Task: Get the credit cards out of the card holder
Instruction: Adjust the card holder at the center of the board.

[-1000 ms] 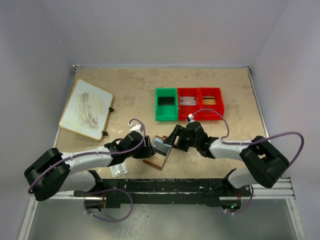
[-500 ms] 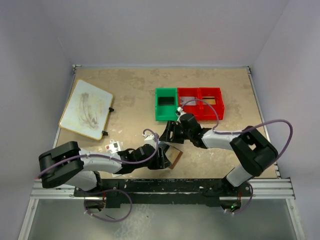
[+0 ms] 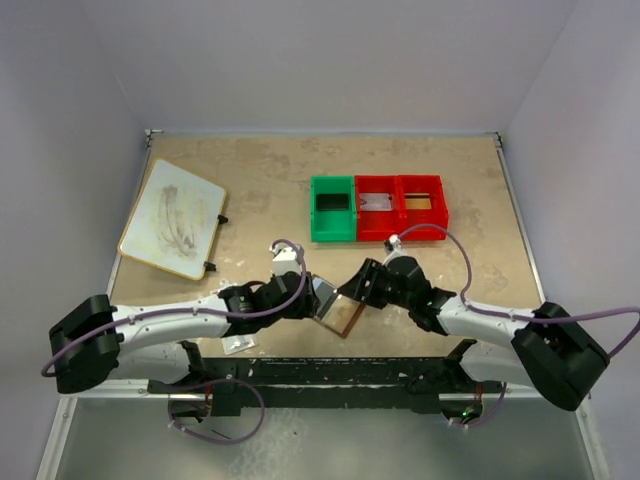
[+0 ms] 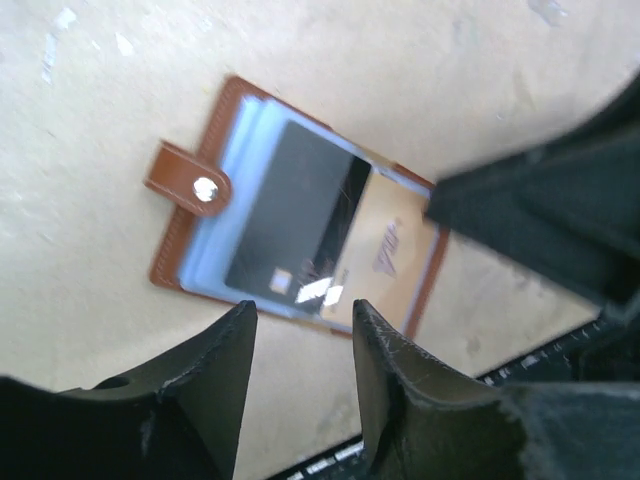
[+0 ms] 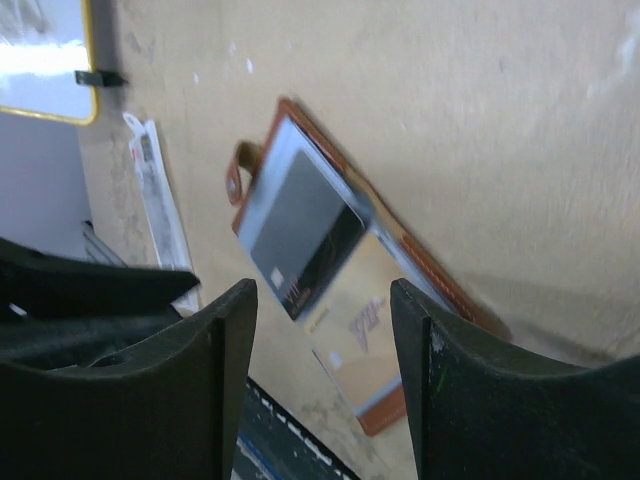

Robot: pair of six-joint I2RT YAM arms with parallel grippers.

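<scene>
While both arms reach in low over the near middle of the desk [image 3: 270, 180], the wallet [image 4: 228, 215] lies open on it between them, and both cards sit in its pockets. The grey card [image 4: 295, 215], which looks dark from the wrist views, fills the half with the snap tab [image 4: 190, 184]. The tan card [image 4: 390, 262] lies in the other half, just beside it. The left pincer [image 4: 303, 318] is partly open with nothing between its fingers. It is just left of the wallet in the top view, and its own view shows the wallet a little beyond the fingertips, apart from them. The right pincer [image 5: 322, 300] stands wider apart and is also empty. It is at the wallet's right and slightly farther edge, and the grey and tan cards show through its gap. Whether either pincer touches the leather I cannot tell. A clear packet [image 3: 238, 344] lies near the left arm. A green bin [image 3: 332, 232] and two red bins [image 3: 400, 228] stand in a row farther back, well apart from the wallet. A white board [image 3: 175, 215] lies at the far left.
</scene>
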